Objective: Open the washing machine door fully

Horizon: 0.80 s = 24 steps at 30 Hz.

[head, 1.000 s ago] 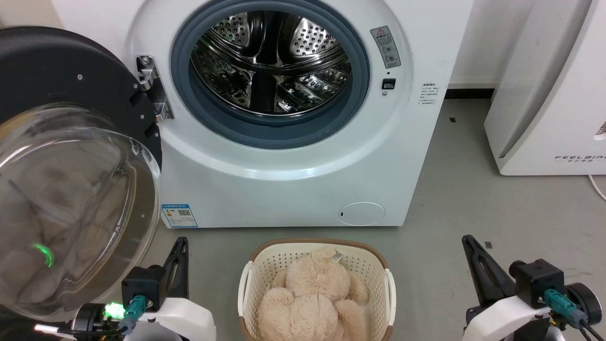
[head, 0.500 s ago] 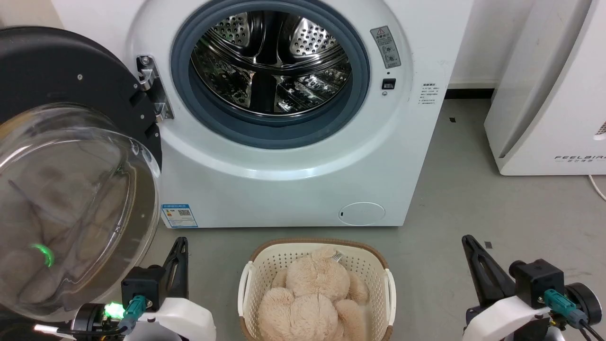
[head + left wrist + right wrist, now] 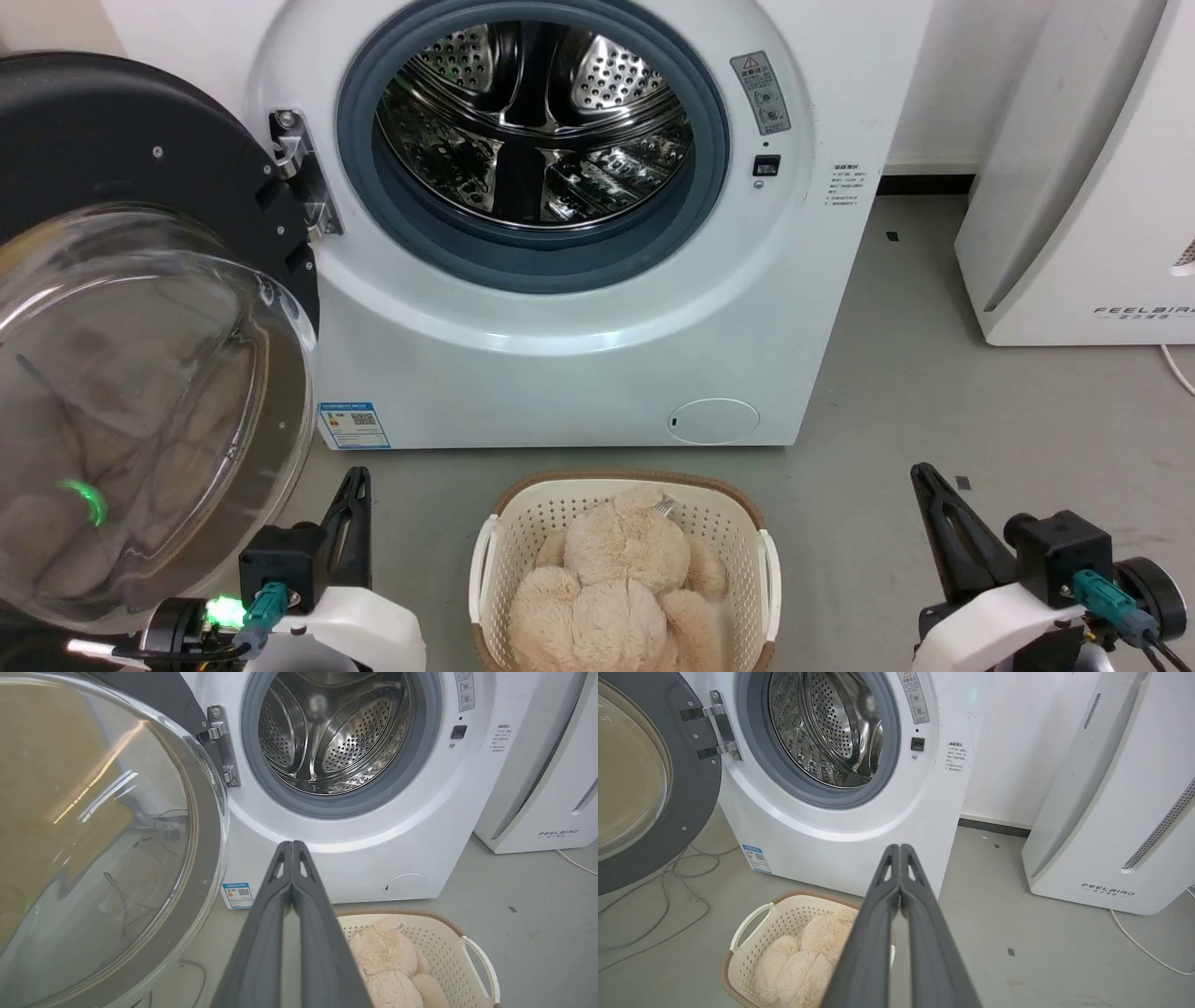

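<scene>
Grey floor [image 3: 934, 392], white wall [image 3: 980, 75] behind. Washing machine door [image 3: 112, 131] is swung wide to the robot's left of the opening, hung on the hinge [image 3: 303, 173] at its right edge. It is round, so no long axis. Its inner face and bulging glass bowl [image 3: 140, 401] point out toward the robot. Washing machine [image 3: 579, 373] faces the robot, drum [image 3: 532, 121] exposed inside the grey gasket [image 3: 532, 266]. Basket [image 3: 483, 569] with a beige plush toy [image 3: 616, 579] sits on the floor just in front of the machine. White appliance [image 3: 1074, 233] stands to the right. Left end effector [image 3: 292, 843] is low beside the bowl, fingers pressed together, holding nothing. Right end effector [image 3: 900, 846] is low right, well apart from the door, fingers together, empty.
</scene>
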Motion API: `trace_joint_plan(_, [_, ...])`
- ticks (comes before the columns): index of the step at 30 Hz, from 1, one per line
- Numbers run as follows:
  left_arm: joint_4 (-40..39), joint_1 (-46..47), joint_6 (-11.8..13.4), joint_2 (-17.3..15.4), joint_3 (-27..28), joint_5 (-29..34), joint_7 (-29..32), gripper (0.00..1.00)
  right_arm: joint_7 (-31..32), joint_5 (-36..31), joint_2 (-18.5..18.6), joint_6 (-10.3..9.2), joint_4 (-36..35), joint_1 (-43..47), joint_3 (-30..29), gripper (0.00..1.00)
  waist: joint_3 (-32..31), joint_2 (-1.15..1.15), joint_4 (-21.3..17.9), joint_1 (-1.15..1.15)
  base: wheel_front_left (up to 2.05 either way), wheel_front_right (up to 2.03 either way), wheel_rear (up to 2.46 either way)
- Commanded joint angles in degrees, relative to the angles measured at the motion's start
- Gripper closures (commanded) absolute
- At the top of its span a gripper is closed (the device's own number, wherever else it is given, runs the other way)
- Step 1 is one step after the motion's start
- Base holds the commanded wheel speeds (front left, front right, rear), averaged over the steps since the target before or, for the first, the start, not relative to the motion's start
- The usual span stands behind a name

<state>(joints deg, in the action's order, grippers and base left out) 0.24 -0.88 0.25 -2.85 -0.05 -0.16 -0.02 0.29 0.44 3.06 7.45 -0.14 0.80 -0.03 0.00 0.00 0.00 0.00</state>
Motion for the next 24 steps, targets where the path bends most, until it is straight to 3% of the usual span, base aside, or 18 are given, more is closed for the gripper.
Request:
trace_joint_plan(1, [-0.2, 0.9, -0.2, 0.0, 0.0, 0.2, 0.0, 1.0, -0.3, -0.4, -0.2, 0.03, 0.1, -0.8, 0.0, 1.0, 0.0, 0.0, 0.0, 0.0, 0.0, 0.0, 0.0])
trace_joint_plan(24, [-0.2, 0.9, -0.2, 0.0, 0.0, 0.2, 0.0, 1.0, -0.3, -0.4, -0.2, 0.03, 0.1, -0.8, 0.0, 1.0, 0.0, 0.0, 0.0, 0.0, 0.0, 0.0, 0.0])
